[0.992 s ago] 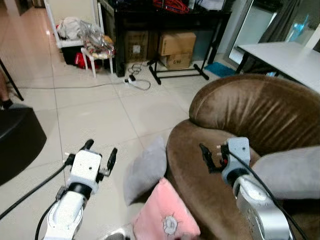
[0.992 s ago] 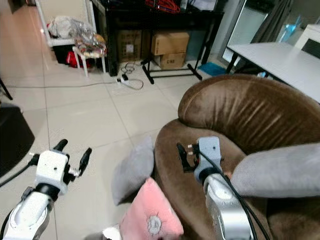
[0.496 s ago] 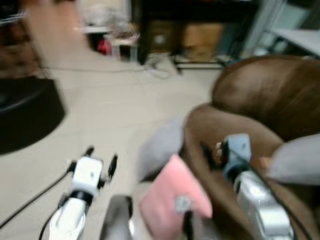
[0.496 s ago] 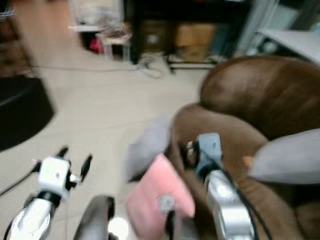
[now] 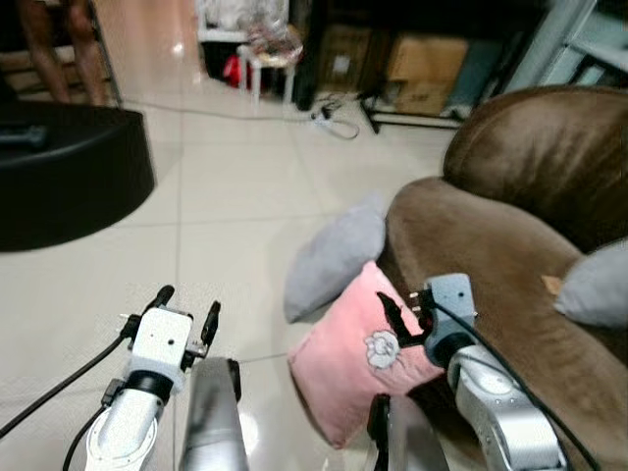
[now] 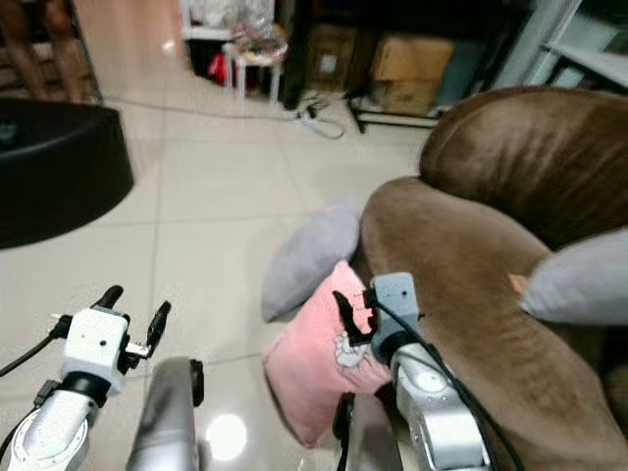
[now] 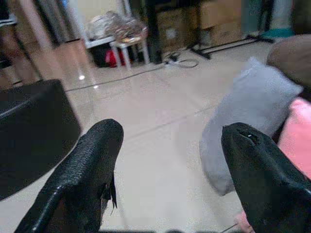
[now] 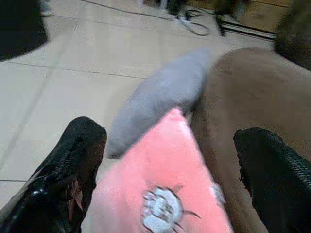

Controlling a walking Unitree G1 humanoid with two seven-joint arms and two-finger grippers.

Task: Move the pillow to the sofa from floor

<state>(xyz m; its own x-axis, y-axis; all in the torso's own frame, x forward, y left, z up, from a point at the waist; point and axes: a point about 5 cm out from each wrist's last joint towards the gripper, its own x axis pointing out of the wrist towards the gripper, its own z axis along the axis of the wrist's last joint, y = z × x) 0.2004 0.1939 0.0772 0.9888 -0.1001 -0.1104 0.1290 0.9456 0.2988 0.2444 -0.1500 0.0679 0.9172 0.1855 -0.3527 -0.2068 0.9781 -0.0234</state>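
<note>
1. Pillow situation: two of them on the floor, leaning against the front of the brown sofa. A pink pillow with a little cartoon patch sits bottom centre of the head view, and a grey pillow stands just behind it, touching the sofa edge. The task doesn't say which one, so that's ambiguity number one. Another grey cushion is already up on the seat at the right edge.
2. Right gripper hovers right over the pink pillow's upper corner, fingers spread wide, nothing in them. Left gripper is out over bare tile at lower left, well apart from both pillows, fingers also wide and empty.
3. What could go wrong, my guess: a soft pillow pinched at one corner could slip out or flop and drag. Also the two pillows touch, so grabbing pink may knock the grey one over.
4. View differences: the right wrist view shows the pink pillow sitting square between the fingers, which the head view only hints at. The head view shows a black ottoman-ish thing at upper left and someone's legs behind it.
</note>
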